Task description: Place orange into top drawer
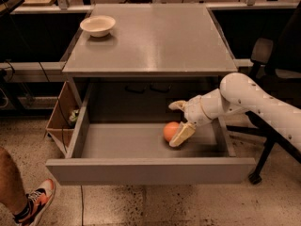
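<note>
The orange (170, 130) lies on the floor of the pulled-out top drawer (149, 171), right of the middle. My gripper (180, 120) reaches into the drawer from the right on a white arm and is open. One finger (177, 105) points up and left above the orange. The other finger (182, 134) lies against the orange's right side.
A cream-white bowl (98, 25) sits at the back left of the grey cabinet top (155, 36). A person's leg and orange shoe (34, 199) are at the lower left. A wooden box (59, 117) stands left of the drawer, an office chair (265, 55) to the right.
</note>
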`<state>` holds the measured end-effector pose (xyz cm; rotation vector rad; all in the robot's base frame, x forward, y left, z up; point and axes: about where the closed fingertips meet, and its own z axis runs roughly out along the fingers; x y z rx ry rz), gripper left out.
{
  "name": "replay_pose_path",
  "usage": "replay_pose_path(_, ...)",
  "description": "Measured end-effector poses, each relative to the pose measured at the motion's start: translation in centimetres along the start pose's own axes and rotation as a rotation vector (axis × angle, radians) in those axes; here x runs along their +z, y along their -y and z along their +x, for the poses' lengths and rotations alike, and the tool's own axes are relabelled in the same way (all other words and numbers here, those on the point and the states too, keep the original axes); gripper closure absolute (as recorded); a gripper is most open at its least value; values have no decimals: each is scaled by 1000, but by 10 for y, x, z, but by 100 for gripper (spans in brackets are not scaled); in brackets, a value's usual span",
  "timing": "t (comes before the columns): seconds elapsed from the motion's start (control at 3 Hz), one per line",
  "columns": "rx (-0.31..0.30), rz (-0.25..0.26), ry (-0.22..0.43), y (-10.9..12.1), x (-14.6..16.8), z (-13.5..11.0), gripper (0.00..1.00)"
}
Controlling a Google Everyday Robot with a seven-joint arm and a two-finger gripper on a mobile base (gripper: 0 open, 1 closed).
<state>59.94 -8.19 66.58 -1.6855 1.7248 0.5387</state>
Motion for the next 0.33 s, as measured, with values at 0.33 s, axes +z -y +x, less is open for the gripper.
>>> replay_pose_path(0.33, 0, 0, 0, 0, 0, 0, 0)
